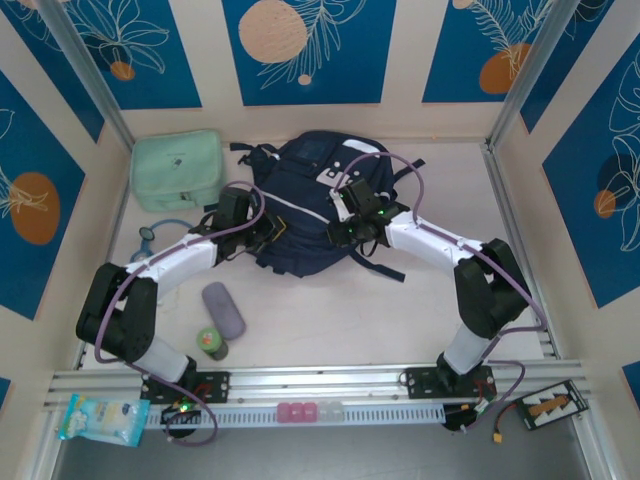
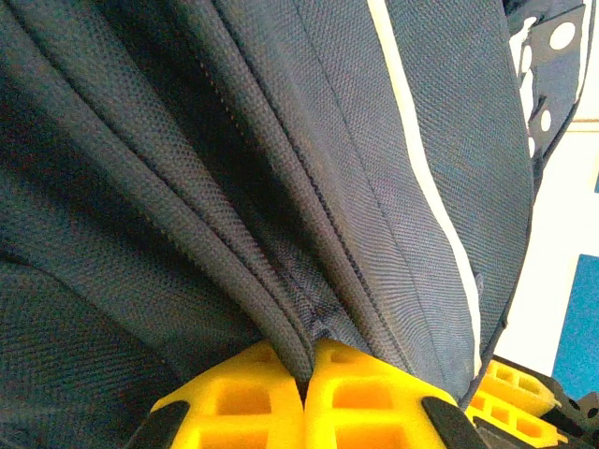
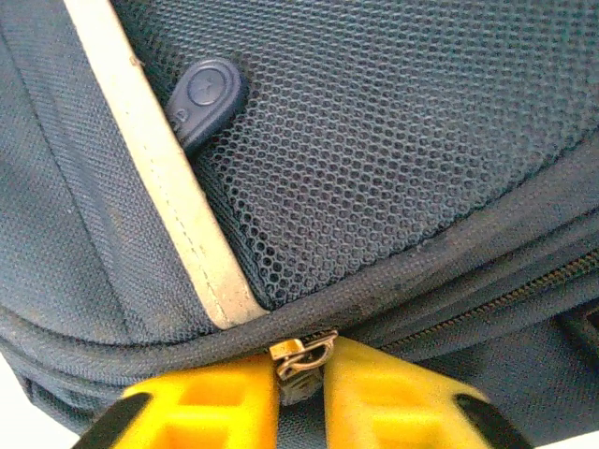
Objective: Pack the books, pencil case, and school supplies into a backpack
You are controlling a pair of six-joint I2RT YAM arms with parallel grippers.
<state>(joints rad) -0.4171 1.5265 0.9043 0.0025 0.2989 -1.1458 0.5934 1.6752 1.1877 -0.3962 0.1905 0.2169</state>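
White tabletop point(image 1: 330, 310), boxed in by cream walls hung with blue leaf-print panels point(image 1: 130, 50); contents listed from the near edge outward. Aluminium rail point(image 1: 330, 380) along the near edge, carrying both arm bases; pale blue-and-white packet point(image 1: 100, 420) lying at its left end. Small green bottle point(image 1: 211, 343), standing just beyond the rail beside the left arm's base. School supplies case point(image 1: 223, 310), greyish-purple, oblong with rounded ends, lying flat just behind the bottle, apart from the backpack point(image 1: 300, 185) and touched by neither arm. Left gripper point(image 2: 305, 369), yellow fingers brought together, pinching a raised fold of navy fabric along a seam on the backpack's left flank. Right gripper point(image 3: 301, 374), fingers drawn narrow, one pad on each side of the metal zipper pull point(image 3: 301, 358), which sits pinched between them at the end of a zip line running off to the right; directly beyond it a white trim stripe point(image 3: 159, 178), a dark mesh panel point(image 3: 393, 140) and a small navy rubber tab point(image 3: 208, 94) lying on the mesh beside the stripe. Backpack itself, navy with white trim, lying mid-table toward the far wall, the two arms reaching in to it from either side. Mint-green bag point(image 1: 178, 170), boxy, resting in the far left corner, just left of the backpack.
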